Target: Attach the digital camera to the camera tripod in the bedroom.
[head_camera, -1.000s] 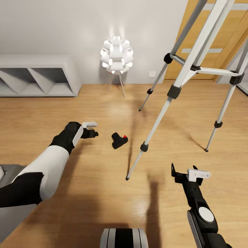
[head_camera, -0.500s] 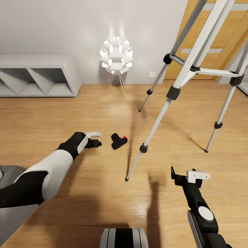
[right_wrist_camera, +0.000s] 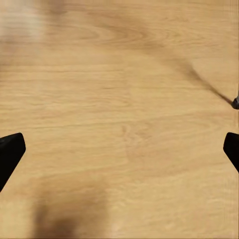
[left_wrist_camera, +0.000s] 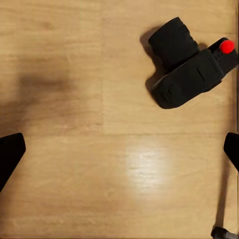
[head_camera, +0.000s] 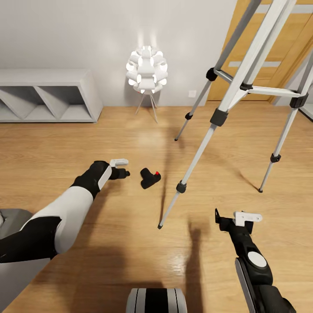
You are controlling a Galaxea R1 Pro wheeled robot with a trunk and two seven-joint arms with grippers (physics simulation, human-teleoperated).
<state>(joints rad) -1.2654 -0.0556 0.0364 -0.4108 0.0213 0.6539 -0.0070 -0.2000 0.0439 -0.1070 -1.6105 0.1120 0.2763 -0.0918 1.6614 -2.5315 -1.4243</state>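
Observation:
The digital camera (head_camera: pixel 150 178), small, black, with a round red button, lies on the light wood floor; it also appears in the left wrist view (left_wrist_camera: pixel 189 64). My left gripper (head_camera: pixel 123 172) hovers just left of it, a short gap away, open and empty, its fingertips (left_wrist_camera: pixel 11 152) spread wide. The camera tripod (head_camera: pixel 243 87) stands to the right on silver-grey legs with black joints; its nearest foot (head_camera: pixel 161 226) rests on the floor below the camera. My right gripper (head_camera: pixel 232 217) hangs open over bare floor at the lower right, holding nothing.
A white ball-shaped lamp (head_camera: pixel 147 70) on thin legs glows by the back wall. A low grey shelf unit (head_camera: pixel 48 95) stands against the back wall, on the left. A wooden door (head_camera: pixel 269 48) is behind the tripod. One tripod foot tip (right_wrist_camera: pixel 235 103) edges into the right wrist view.
My left arm has reached forward and right, bringing its gripper closer to the camera. The right gripper has risen slightly. Camera and tripod have not moved.

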